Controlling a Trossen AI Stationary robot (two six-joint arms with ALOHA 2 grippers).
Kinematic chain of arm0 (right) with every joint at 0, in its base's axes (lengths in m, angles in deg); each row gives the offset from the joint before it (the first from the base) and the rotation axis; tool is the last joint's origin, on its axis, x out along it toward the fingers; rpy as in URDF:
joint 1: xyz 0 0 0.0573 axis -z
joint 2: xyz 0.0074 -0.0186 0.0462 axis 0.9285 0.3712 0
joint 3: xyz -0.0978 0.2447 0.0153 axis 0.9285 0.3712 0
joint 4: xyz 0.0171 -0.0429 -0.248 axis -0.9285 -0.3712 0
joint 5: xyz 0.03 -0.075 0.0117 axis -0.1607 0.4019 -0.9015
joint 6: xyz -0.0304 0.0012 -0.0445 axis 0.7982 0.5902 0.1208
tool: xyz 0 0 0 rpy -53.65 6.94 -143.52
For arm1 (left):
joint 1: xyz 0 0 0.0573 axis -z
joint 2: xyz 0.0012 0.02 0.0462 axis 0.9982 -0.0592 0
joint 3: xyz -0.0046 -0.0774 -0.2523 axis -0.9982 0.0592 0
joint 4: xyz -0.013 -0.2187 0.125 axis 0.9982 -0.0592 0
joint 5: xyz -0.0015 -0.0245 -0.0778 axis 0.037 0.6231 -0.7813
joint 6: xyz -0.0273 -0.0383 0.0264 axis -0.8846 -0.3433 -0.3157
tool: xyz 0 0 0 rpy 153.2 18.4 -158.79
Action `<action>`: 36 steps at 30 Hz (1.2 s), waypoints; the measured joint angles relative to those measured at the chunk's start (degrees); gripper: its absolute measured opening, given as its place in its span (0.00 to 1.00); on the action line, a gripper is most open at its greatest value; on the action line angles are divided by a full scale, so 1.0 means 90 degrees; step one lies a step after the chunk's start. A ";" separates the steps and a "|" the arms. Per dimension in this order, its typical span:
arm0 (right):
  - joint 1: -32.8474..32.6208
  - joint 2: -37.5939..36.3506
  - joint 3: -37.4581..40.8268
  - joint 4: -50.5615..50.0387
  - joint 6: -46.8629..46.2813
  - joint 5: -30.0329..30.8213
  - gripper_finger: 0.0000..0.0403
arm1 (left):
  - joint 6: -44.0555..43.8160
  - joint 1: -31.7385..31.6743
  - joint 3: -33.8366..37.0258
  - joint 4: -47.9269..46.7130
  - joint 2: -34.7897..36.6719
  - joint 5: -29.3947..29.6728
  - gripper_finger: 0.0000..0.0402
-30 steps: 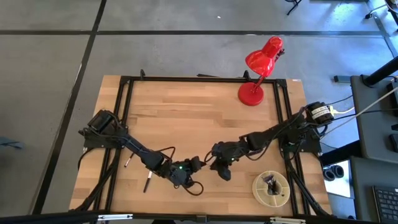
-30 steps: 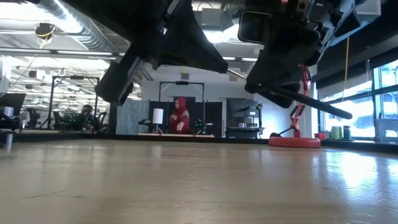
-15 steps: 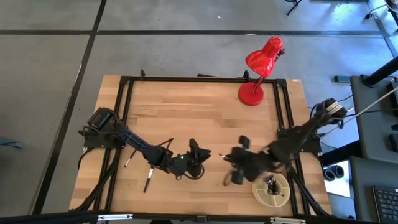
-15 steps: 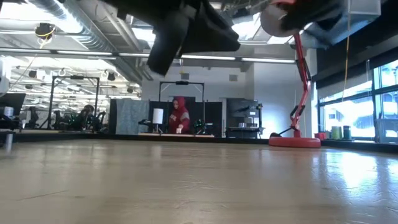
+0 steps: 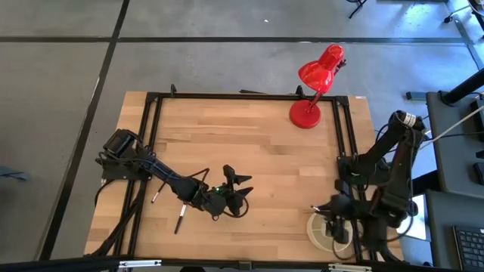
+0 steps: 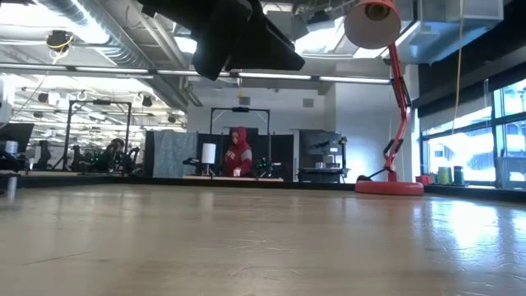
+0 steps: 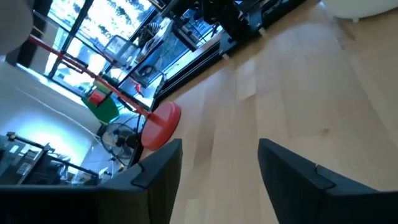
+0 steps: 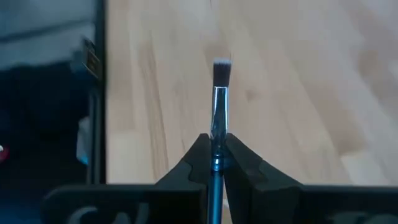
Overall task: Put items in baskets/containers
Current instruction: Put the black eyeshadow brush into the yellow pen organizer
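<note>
**Right arm carrying brush over dish**

Right gripper (image 8: 214,163) fingers clamped on a makeup brush (image 8: 219,99), handle running straight out between them, bristles forward. In the high view it hangs over the cream dish (image 5: 318,236) at the table's near right corner. Left gripper (image 7: 217,162) fingers spread, empty, mid-table. Two more brushes (image 5: 180,221) lie near the left edge.

— Inspector: Non-task contents?
— Assistant: One red desk lamp (image 5: 316,83); its round base (image 5: 305,114) stands on the wooden table (image 5: 257,143) near the far right corner, with the shade tilted outward beyond the edge.
— Inspector: The background?
— Assistant: A person in a red hooded top (image 6: 238,151) stands at a distant bench. Windows (image 6: 509,131) line the right wall.
</note>
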 joint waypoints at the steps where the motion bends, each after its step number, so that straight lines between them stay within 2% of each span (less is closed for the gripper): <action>1: -0.0156 -0.0036 0.0000 0.0000 0.0004 0.0280 0.06 | -0.0009 -0.0013 0.0000 0.0004 0.0001 0.0011 0.52; 6: -0.0789 -0.0216 0.0002 -0.0047 0.0383 0.1699 0.06 | -0.0168 -0.0101 0.0000 -0.0043 0.0002 0.0049 0.51; 8: -0.0942 -0.0284 0.0001 -0.0004 0.0414 0.1880 0.06 | -0.0299 -0.0110 0.0000 -0.0126 0.0002 0.0045 0.51; 19: -0.1388 0.0125 0.0002 0.0753 0.0118 0.1696 0.06 | -0.0796 -0.0089 0.0000 -0.0831 0.0004 0.0049 0.51; 29: -0.1386 0.0941 0.0007 0.0715 -0.0186 0.1608 0.09 | -0.1009 -0.0088 0.0000 -0.1078 0.0004 0.0026 0.51; 36: -0.1383 0.1186 0.0010 0.0410 -0.0534 0.1137 0.11 | -0.0966 -0.0103 0.0000 -0.1073 0.0004 -0.0104 0.51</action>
